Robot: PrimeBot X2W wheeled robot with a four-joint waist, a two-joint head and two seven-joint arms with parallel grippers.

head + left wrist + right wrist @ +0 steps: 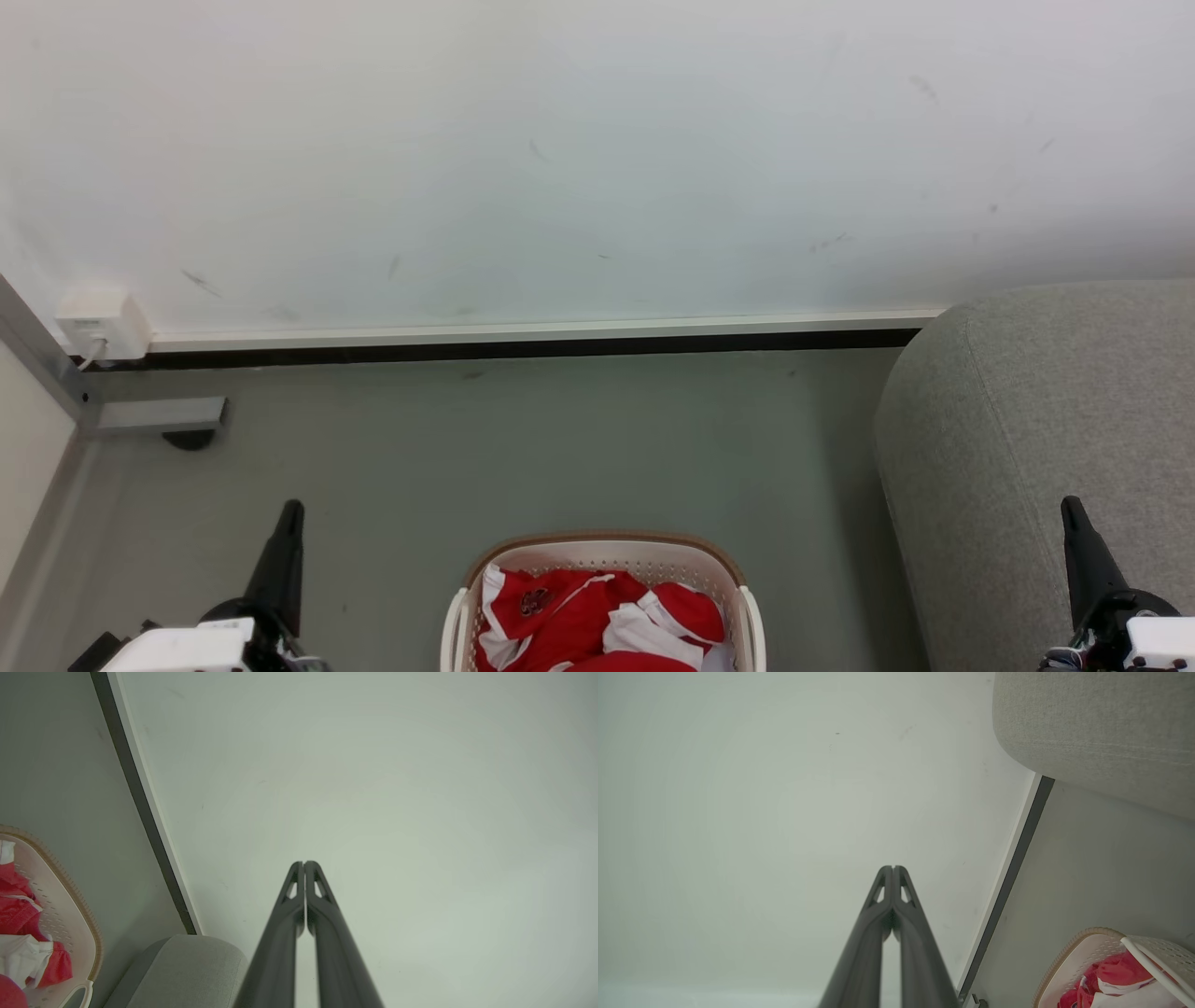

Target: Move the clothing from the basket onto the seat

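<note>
Red sports clothing (579, 616) sits bunched in the laundry basket (607, 542), which stands on the grey floor (560, 439) at the bottom centre of the head view. The basket is cream perforated plastic with a brown rim. Its near part is cut off by the frame, so I can't tell how deep the pile goes. At least two garments are in it, red with white panels, and one has a dark crest (535, 602) facing up. The pile lies below the rim at the far end.

The grey fabric sofa (1027, 420) is on the robot's right, near the basket but not touching it, with a strip of floor between them. No clothing is on the visible part of the sofa, so the task looks unstarted.

The left gripper (304, 864) has its fingers pressed together with nothing between them. It is raised to the left of the basket and points toward the white wall (560, 168). The right gripper (893, 869) is likewise closed and empty, and is over the sofa side.

Handling, as a judgement: the fabric is light, soft and limp, probably slick sportswear. It will sag and trail when lifted and may drag a second piece along. The best hold is a pinch on a raised fold at the top of the heap, e.g. the red hump on the right side. A flat panel is a poor spot, since the fingers could slide off it. Lift high enough that the trailing cloth clears the rim, and keep the fingertips off the perforated wall and the handles.
</note>
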